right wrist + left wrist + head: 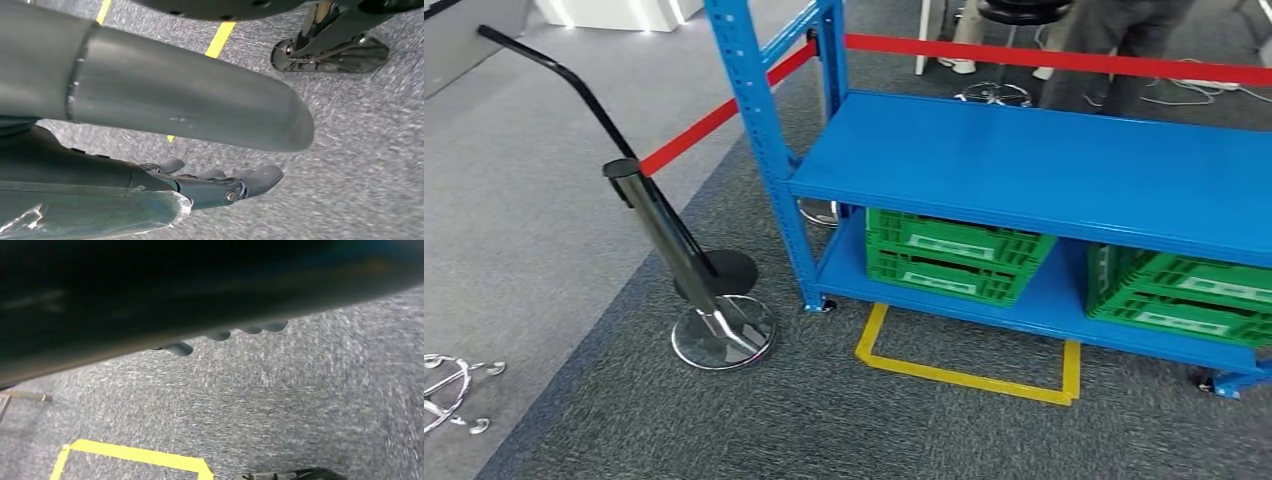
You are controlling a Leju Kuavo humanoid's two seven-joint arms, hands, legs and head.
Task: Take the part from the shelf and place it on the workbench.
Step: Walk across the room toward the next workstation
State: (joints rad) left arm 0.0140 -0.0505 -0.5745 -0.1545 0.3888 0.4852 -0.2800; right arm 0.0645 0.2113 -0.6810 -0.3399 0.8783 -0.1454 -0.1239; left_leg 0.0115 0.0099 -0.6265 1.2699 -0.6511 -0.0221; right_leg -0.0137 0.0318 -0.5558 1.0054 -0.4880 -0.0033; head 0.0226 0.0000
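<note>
step: approaching shelf [1024,170], part not identifiable yet | left: barrier post [664,235] leaning near the shelf upright, keep wide | centre: yellow floor marking [969,375] offering standing room | left hand [220,335] state unclear | right hand [220,185] hanging, fingers extended, holding nothing
</note>
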